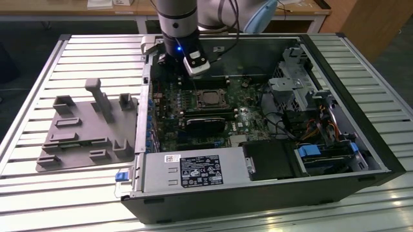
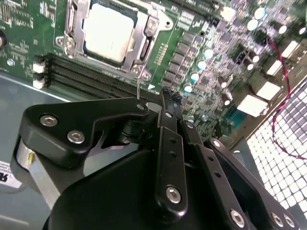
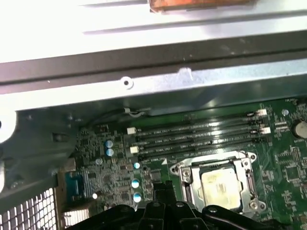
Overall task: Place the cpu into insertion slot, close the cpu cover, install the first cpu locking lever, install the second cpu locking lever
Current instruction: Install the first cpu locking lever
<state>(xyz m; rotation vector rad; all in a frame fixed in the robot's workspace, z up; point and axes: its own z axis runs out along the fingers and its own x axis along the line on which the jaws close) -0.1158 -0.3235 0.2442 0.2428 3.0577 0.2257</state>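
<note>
The cpu (image 2: 107,28) lies flat in the insertion slot (image 2: 71,29), its silvery top showing. The cpu cover (image 2: 146,44) is a thin metal frame lying down around it. In the exterior view the cpu (image 1: 208,99) sits mid-board, and my gripper (image 1: 191,79) hangs just behind it. In the second wrist view my gripper (image 2: 167,97) is shut, its tips over the long memory slots beside the socket corner. A thin wire locking lever (image 2: 138,85) stands up from that corner, close to the black finger linkage but apart from the tips. The first wrist view shows the cpu (image 3: 219,184), cpu cover (image 3: 185,175) and gripper (image 3: 160,191).
The open computer case (image 1: 361,145) lies on a slatted metal table (image 1: 38,87). Memory slots (image 3: 192,136), a black card (image 1: 205,126), drive cages (image 1: 293,84) and cables crowd the board. A grey fixture plate (image 1: 84,135) sits on the exterior view's left. The case wall (image 3: 144,81) runs close behind the gripper.
</note>
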